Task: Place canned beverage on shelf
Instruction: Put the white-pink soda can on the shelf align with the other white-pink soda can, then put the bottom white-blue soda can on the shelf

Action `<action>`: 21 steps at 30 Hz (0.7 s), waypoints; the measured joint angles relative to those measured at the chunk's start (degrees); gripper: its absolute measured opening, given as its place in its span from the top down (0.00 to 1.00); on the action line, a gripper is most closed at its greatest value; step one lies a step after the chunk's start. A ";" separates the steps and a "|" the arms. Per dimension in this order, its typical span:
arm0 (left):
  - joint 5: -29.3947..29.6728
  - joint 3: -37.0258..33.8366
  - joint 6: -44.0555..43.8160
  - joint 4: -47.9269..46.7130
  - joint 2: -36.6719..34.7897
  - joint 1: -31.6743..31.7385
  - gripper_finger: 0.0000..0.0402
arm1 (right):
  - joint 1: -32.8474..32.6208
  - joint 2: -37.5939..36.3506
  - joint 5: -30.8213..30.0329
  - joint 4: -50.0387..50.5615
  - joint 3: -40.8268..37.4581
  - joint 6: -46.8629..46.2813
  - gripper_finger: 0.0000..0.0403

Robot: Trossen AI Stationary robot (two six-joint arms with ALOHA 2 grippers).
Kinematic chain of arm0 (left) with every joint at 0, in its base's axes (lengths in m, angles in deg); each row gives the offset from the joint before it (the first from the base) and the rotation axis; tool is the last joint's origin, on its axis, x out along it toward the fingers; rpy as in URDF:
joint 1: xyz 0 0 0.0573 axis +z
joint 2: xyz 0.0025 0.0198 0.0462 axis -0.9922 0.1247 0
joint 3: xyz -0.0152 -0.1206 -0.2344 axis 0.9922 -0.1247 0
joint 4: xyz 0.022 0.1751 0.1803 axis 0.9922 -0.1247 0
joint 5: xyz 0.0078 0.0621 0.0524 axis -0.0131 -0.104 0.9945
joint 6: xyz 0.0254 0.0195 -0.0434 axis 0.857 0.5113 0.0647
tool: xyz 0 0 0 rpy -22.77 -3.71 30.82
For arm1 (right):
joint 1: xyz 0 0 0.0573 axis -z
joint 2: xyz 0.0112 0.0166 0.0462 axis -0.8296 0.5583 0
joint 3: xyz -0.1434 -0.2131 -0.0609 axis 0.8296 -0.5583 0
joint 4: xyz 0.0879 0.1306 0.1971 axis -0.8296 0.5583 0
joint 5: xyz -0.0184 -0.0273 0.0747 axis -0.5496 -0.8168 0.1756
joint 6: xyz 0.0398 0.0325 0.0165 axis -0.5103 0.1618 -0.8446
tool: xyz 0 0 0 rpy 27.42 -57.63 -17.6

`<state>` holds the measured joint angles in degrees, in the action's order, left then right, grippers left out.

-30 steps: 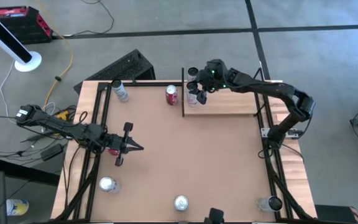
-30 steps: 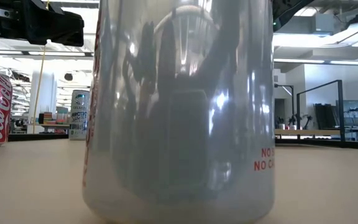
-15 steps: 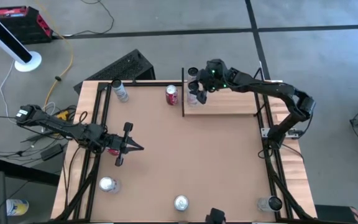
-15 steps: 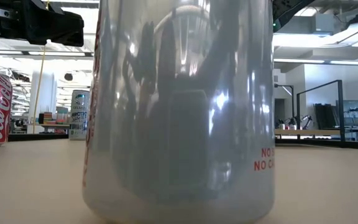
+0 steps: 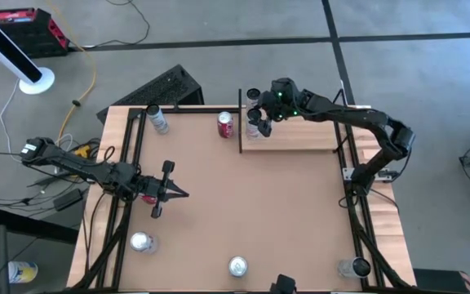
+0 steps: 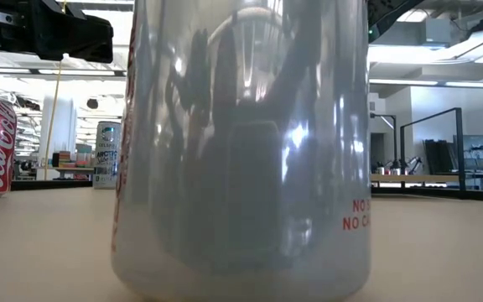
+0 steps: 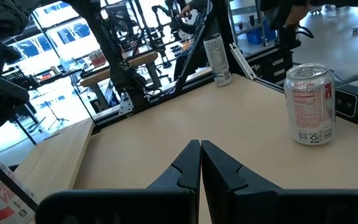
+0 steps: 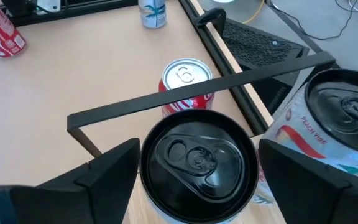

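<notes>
Black fingers: the right gripper [image 8: 194, 163] stands open, one finger [image 8: 107, 171] on each side of the black-topped can [image 8: 194, 155], not squeezing it.
Can place: the black-topped can stands on the shelf [image 5: 300, 136], close to the thin black rail [image 8: 191, 93], with a second can [image 8: 344, 121] just beside it.
Past the rail: a red can [image 5: 225, 124] stands on the table, off the shelf.
Left gripper: the left gripper [image 7: 201, 165] is pinched closed, empty, waiting raised near the table's left edge.
Done: I think the can is set down and let go.
Left to do: the right arm should lift away.
Hard to see: a big silver can [image 6: 241, 143] fills the low view and hides the shelf.
</notes>
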<state>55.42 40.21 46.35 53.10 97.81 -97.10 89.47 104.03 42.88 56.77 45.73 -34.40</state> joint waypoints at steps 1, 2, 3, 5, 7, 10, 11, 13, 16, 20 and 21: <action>0.00 0.00 -0.02 -0.02 0.00 0.00 1.00 | -0.05 -0.08 0.00 -0.08 0.00 0.00 0.13; 0.01 0.00 -0.01 -0.02 0.00 -0.02 1.00 | -0.25 -0.11 0.00 -0.08 0.11 0.00 0.14; 0.03 0.00 -0.01 -0.02 0.00 0.00 1.00 | -0.41 -0.11 0.00 0.39 0.57 0.00 0.13; 0.13 0.00 -0.01 -0.03 0.00 -0.02 1.00 | -0.54 -0.11 0.00 1.50 1.89 0.00 0.13; 0.11 0.00 0.00 -0.04 0.00 0.00 1.00 | -1.00 -0.11 0.00 2.89 4.10 0.00 0.13; 0.11 0.00 -0.02 -0.04 0.00 0.00 1.00 | -1.97 -0.11 0.00 7.55 8.87 -0.02 0.14; 0.11 0.00 -0.02 -0.04 0.02 -0.01 1.00 | -2.43 -0.11 -0.02 9.25 10.76 -0.02 0.14; 0.11 0.00 -0.01 -0.14 0.00 0.00 1.00 | -3.56 -0.11 -0.04 12.99 14.72 -0.66 0.14; 0.11 0.00 0.32 -0.88 0.00 0.00 1.00 | -5.62 -0.11 -1.22 18.59 20.20 -5.34 0.14; 1.68 -0.02 0.22 -0.98 0.00 -0.02 1.00 | -8.82 -0.11 -1.57 29.30 26.09 -9.74 0.14; 2.27 -0.02 -0.02 -1.01 0.00 -0.02 1.00 | -9.71 -0.11 -1.60 32.74 27.26 -9.97 0.14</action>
<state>57.68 40.19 46.33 52.09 97.81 -97.12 79.76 103.92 41.29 89.51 73.00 -44.37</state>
